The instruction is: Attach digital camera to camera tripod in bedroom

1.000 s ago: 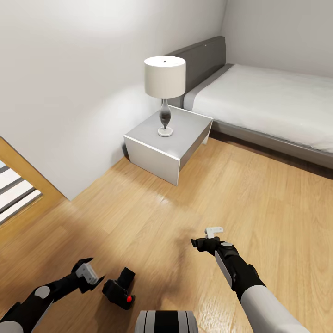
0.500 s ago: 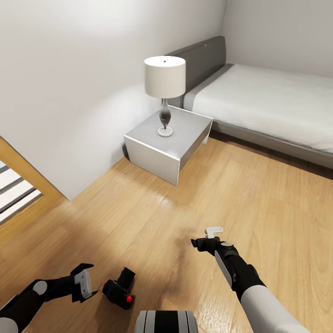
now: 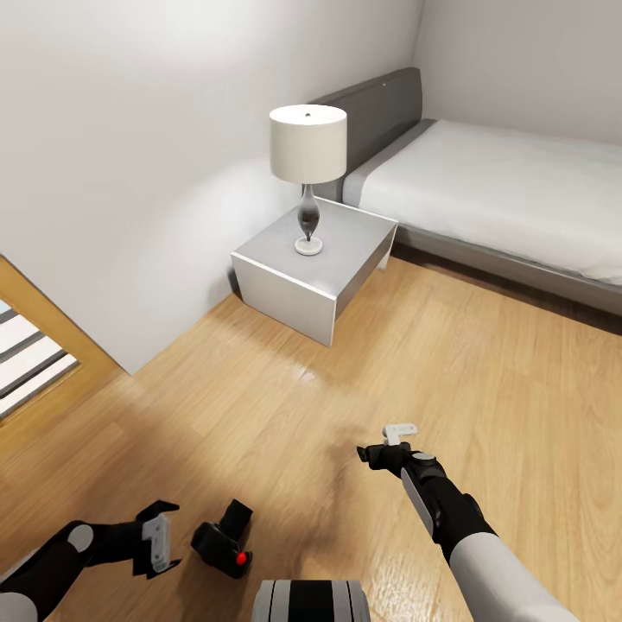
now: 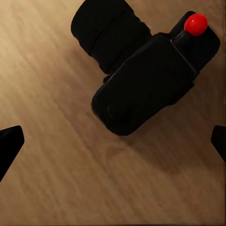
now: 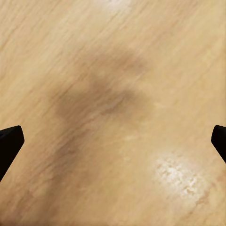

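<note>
The digital camera (image 3: 223, 542), small and black with a red button, lies on the light wood floor near the bottom of the head view. My left gripper (image 3: 162, 540) hangs open just left of it, fingers spread, touching nothing. From the left wrist the camera (image 4: 146, 70) lies ahead between the two dark fingertips (image 4: 9, 146), lens barrel and red button both plain. My right gripper (image 3: 383, 442) hovers open over bare floor further right, nothing between its fingers. The camera tripod is out of view.
A grey nightstand (image 3: 345, 259) with a white-shaded lamp (image 3: 307, 173) stands against the wall ahead. A grey bed (image 3: 501, 190) runs along the right. A wooden door edge (image 3: 34, 345) is at the left. Open wood floor lies between.
My left gripper has dropped lower and drawn back toward the bottom left, turning its fingers toward the camera. The camera and the right arm have not moved.
</note>
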{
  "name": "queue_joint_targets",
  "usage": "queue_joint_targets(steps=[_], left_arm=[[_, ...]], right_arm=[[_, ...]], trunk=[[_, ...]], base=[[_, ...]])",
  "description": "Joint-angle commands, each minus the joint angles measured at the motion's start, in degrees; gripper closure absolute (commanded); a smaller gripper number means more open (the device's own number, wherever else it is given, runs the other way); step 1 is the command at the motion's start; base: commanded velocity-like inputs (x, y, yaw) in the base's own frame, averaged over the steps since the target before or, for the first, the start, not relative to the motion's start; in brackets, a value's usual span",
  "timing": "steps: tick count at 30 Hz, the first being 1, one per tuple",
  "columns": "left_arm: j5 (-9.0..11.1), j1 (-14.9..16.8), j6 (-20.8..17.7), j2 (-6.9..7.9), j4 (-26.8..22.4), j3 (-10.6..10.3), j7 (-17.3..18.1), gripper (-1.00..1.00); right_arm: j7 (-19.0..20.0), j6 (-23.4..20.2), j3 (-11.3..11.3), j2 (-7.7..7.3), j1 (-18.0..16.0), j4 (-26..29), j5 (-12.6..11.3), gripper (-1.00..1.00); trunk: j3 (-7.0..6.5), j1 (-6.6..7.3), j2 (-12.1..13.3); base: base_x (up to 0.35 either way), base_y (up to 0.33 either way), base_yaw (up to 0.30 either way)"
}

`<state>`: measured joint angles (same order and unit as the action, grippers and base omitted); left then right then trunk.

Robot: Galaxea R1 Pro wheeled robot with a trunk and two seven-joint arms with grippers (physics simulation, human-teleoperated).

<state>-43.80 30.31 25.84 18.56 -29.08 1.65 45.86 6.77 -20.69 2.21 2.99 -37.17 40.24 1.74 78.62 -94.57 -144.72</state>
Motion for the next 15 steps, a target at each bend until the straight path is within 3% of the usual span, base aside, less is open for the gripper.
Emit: queue_joint_targets(steps=[1, 6, 11, 15], left_arm=[[-0.7, 0.0, 0.2, -0.09, -0.1, 0.1, 0.3, -1.0], [-2.7, 0.0, 0.2, -0.48, -0.1, -0.3, 0.5, -1.0], [-1.7, -0.7, -1.0, -2.09, 1.5, 1.3, 1.7, -1.0], [-1.5, -0.8, -1.2, -2.43, 2.8, 2.5, 1.8, -1.0]], right_arm=[[0.2, -0.3, 0.0, 0.0, 0.0, 0.1, 0.2, -1.0], [0.2, -0.4, 0.0, 0.0, 0.0, 0.1, 0.2, -1.0], [-0.2, -1.0, 0.1, 0.34, 0.2, -0.4, 0.1, -1.0], [0.0, -1.0, 0.1, 0.4, 0.3, -0.4, 0.0, -1.0]], trunk=[[0.04, 0.01, 0.0], [0.04, 0.01, 0.0], [0.04, 0.01, 0.0], [0.04, 0.01, 0.0]], base=[[0.0, 0.0, 0.0], [0.0, 0.0, 0.0], [0.0, 0.0, 0.0], [0.0, 0.0, 0.0]])
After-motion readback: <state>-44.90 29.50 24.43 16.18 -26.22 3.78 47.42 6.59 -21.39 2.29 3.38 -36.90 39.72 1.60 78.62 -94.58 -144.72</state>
